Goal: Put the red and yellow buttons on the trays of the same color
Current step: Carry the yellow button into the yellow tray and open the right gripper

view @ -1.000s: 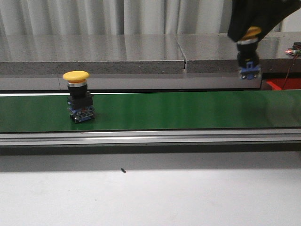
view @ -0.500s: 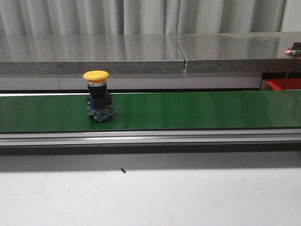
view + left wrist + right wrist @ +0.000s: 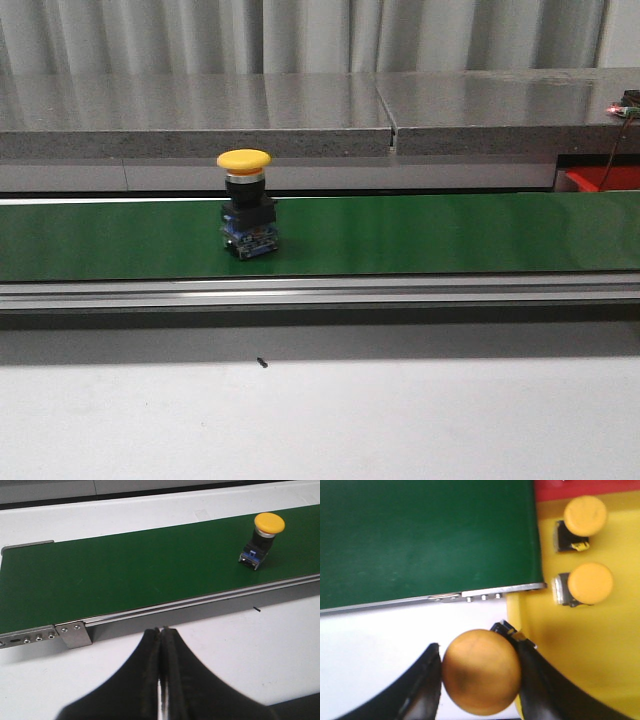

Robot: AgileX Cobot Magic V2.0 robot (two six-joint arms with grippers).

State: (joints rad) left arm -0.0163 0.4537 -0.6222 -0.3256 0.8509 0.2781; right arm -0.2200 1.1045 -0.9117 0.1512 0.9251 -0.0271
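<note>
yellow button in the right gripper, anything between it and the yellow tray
Nothing visible does. The held yellow button hangs at the edge of the yellow tray; the two buttons already there lie further in, leaving bare tray close by.

Matt green conveyor belt (image 3: 400, 235) edged in brushed metal rail (image 3: 320, 292), smooth plastic yellow button (image 3: 481, 671) in my glossy black right tool (image 3: 477, 680), matt white desk (image 3: 320, 420)

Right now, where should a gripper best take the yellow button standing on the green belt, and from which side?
The yellow button stands upright on the green belt. Probably best: come down from above and close the fingers on the round yellow cap, whose overhang above the narrower black body should resist slipping.
</note>
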